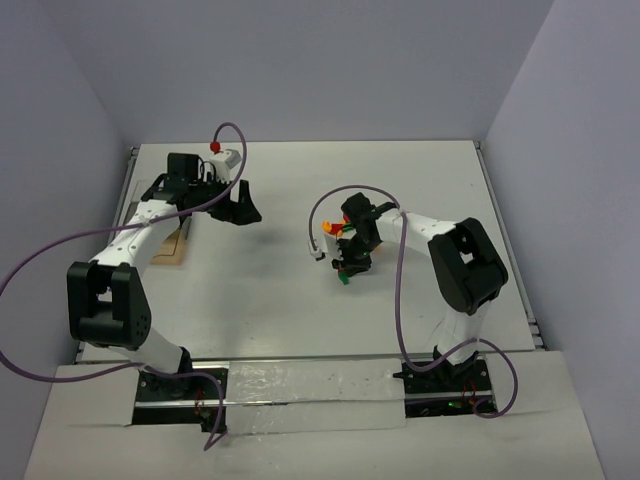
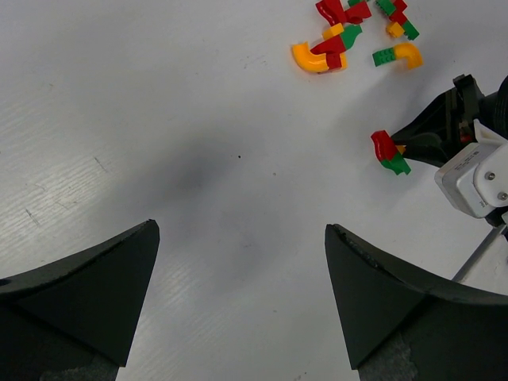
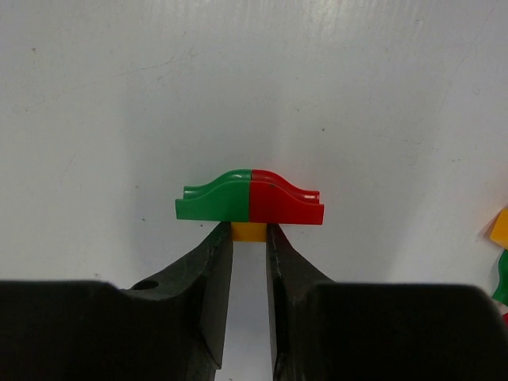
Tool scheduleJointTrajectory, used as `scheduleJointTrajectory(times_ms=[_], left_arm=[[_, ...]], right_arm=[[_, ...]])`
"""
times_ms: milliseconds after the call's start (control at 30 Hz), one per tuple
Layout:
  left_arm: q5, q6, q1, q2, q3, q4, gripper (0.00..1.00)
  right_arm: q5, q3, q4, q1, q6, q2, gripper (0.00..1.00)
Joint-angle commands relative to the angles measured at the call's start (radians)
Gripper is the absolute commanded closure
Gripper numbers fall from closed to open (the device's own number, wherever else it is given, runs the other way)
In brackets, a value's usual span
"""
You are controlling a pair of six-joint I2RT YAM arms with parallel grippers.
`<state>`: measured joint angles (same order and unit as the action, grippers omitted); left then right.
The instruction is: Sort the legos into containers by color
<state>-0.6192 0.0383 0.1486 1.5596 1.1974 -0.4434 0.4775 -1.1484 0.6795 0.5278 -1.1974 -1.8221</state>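
Note:
My right gripper (image 3: pixel 249 232) is shut on a small yellow brick (image 3: pixel 248 231) that is joined to a green piece (image 3: pixel 213 201) and a red piece (image 3: pixel 286 202), held just above the white table. The left wrist view shows this cluster (image 2: pixel 389 152) at the right gripper's tip. A pile of loose red, green and orange-yellow legos (image 2: pixel 349 36) lies beyond it, and shows in the top view (image 1: pixel 335 228). My left gripper (image 2: pixel 240 226) is open and empty over bare table, left of the pile (image 1: pixel 243 212). The containers (image 1: pixel 172 248) lie at the far left, mostly hidden under the left arm.
Purple cables loop from both arms; one (image 1: pixel 315 215) arcs beside the lego pile. A white wrist camera housing (image 2: pixel 476 178) shows at the right of the left wrist view. More legos (image 3: pixel 500 228) lie at the right edge of the right wrist view.

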Motion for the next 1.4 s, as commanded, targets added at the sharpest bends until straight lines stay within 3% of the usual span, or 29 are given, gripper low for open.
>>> scheduleJointTrajectory(times_ms=[0, 100, 167, 400, 500, 733, 1067, 1367], left_arm=[[-0.046, 0.001, -0.006, -0.002, 0.003, 0.038, 0.05], [-0.054, -0.028, -0.006, -0.012, -0.022, 0.048, 0.06], [-0.070, -0.081, -0.006, -0.019, -0.035, 0.059, 0.07], [-0.180, -0.282, -0.004, -0.043, -0.143, 0.166, 0.13], [-0.291, -0.368, 0.007, -0.011, -0.185, 0.229, 0.19], [-0.387, -0.541, 0.066, 0.052, -0.182, 0.352, 0.20], [-0.389, -0.580, 0.150, 0.103, -0.184, 0.411, 0.18], [-0.447, -0.617, 0.165, 0.136, -0.178, 0.475, 0.24]], right_arm=[[-0.002, -0.011, -0.046, 0.009, 0.018, 0.006, 0.78], [0.008, -0.004, -0.067, 0.011, 0.048, 0.021, 0.95], [0.037, -0.017, -0.071, 0.009, 0.096, 0.038, 1.00], [0.069, -0.010, -0.190, 0.029, 0.291, 0.187, 1.00], [0.041, -0.017, -0.212, 0.055, 0.356, 0.225, 1.00], [0.011, -0.036, -0.214, 0.138, 0.417, 0.256, 1.00], [0.004, -0.092, -0.203, 0.198, 0.453, 0.247, 1.00], [0.009, -0.127, -0.195, 0.212, 0.459, 0.228, 1.00]])
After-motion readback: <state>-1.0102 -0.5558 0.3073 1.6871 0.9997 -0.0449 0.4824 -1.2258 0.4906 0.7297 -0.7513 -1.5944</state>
